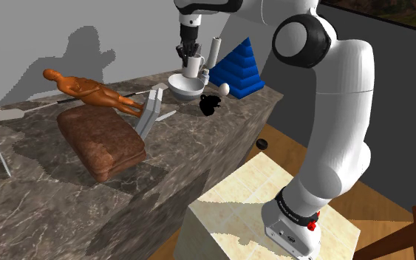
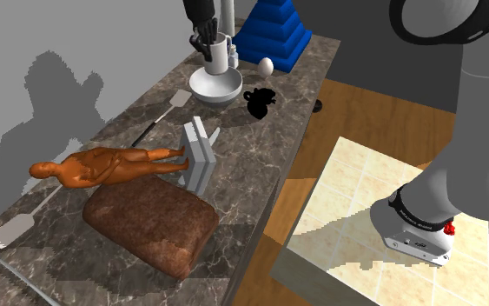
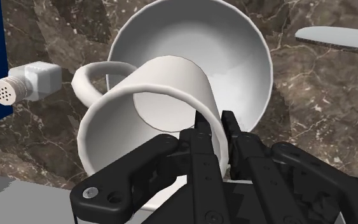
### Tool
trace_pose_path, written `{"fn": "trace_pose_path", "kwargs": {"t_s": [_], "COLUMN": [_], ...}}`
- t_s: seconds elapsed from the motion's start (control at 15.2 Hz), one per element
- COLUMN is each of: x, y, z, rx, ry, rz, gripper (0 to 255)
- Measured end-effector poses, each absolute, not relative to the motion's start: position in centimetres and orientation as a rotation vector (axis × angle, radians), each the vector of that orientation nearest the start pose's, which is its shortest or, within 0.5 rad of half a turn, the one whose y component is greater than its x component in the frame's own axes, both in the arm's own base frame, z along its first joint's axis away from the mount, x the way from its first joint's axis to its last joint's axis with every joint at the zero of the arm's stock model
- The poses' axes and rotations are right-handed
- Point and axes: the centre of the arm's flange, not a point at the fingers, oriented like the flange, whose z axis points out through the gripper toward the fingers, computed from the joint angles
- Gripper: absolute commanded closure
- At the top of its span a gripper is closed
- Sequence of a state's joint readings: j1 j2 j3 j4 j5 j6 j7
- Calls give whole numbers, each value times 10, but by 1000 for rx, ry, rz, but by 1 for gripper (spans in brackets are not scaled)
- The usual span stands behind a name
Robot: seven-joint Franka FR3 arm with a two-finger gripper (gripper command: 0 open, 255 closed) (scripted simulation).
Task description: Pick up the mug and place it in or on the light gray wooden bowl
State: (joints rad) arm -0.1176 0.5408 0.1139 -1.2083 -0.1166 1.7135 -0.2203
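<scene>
My claw is clamped on the white mug by its wall, one finger inside, one outside. The mug hangs upright directly above the white bowl at the far end of the table. Judged move: straight down, then release.

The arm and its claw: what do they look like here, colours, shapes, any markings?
The arm is glossy white with rounded, bulky links and dark rings at the joints. Its foot has a black collar with small red marks. The claw is all black: two slim fingers on angular linkage bars with visible screw heads.
</scene>
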Motion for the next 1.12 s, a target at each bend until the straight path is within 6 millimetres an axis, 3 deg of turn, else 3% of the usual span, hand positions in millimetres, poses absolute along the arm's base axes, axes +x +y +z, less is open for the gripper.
{"fn": "trace_pose_path", "kwargs": {"t_s": [0.4,0.73,0.79,1.12], "x": [710,710,710,710], "y": [-32,-33,-33,-32], "z": [438,436,436,436], "rx": [-3174,-3174,-3174,-3174], "ry": [-350,-350,-350,-350], "rz": [61,61,61,60], "gripper": [255,255,0,0]}}
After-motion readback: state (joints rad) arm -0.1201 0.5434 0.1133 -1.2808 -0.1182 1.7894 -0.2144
